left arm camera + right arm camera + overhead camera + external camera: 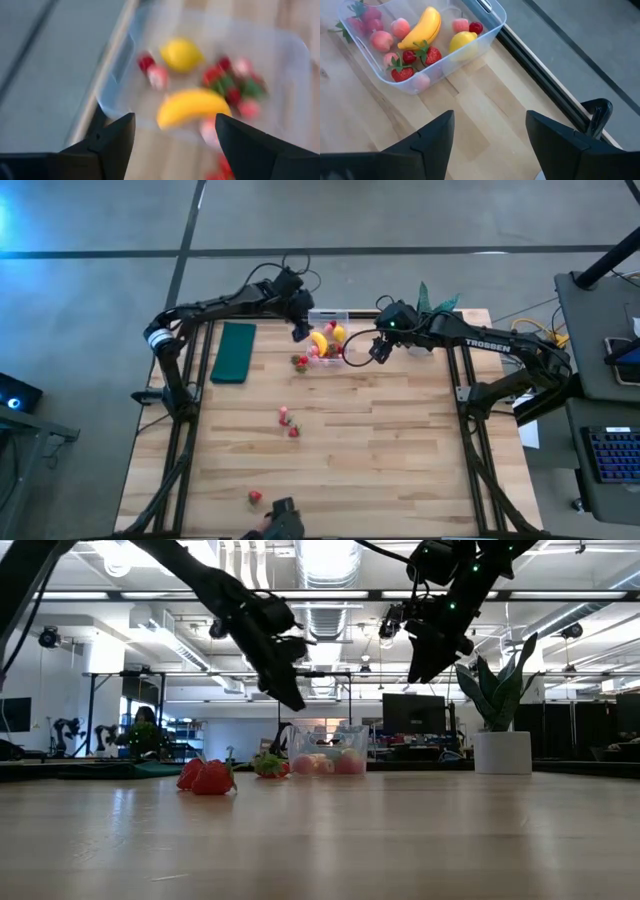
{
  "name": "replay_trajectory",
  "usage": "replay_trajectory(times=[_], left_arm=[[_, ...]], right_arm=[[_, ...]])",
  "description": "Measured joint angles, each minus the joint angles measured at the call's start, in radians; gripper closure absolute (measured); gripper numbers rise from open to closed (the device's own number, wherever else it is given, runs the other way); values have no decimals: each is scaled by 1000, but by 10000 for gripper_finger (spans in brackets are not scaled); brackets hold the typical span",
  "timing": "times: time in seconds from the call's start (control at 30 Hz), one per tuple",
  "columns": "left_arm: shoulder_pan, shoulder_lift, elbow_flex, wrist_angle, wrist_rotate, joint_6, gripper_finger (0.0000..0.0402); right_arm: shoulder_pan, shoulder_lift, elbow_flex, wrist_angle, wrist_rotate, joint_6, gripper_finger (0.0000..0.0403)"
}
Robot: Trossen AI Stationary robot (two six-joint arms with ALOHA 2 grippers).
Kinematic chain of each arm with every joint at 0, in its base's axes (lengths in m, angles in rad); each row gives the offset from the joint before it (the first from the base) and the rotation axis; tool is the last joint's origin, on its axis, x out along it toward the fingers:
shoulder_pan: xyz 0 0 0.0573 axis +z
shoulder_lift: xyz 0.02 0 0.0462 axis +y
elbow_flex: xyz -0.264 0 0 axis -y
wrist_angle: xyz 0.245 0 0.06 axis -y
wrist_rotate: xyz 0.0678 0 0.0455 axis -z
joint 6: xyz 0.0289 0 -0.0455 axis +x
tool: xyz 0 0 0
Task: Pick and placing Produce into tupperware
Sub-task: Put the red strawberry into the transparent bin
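Tupperware [422, 47] sits at the table's far edge, about mid-width: clear thin-walled rectangular tub with rounded corners, contents visible through the sides. Inside it: the banana [422, 27], smooth and curved; the lemon [462, 41], a small yellow oval; a batch of pink peaches; and red strawberries [400, 72], glossy with green leafy caps.

Left gripper [300, 332] hangs just above the tub's left side, jaws spread, nothing between them. Right gripper [378, 350] hovers just off the tub's right side, jaws also apart and empty.

Progress looks well past halfway, not finished. Left on the table [400, 460], a pale wood butcher-block top: two strawberries [300, 362] just in front of the tub, a pair [288, 423] near the table's middle, and one more [255, 498] close to the near edge.

Flat dark green pad [233, 352] lies towards the left edge; potted plant [500, 730] stands at the far right corner. Both untouched.
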Motion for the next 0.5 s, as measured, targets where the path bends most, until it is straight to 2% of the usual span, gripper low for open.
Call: replay_trajectory(times=[0.17, 0.23, 0.5], left_arm=[[-15, -56, -45, -198, 4, 82, 149], [-24, -76, -74, -232, 6, 129, 156], [-84, -201, -227, -306, 14, 130, 172]], right_arm=[[0, 0, 0, 0, -4, -46, 166], [0, 0, -1, 0, -11, -78, 164], [0, 0, -2, 0, -36, -144, 167]])
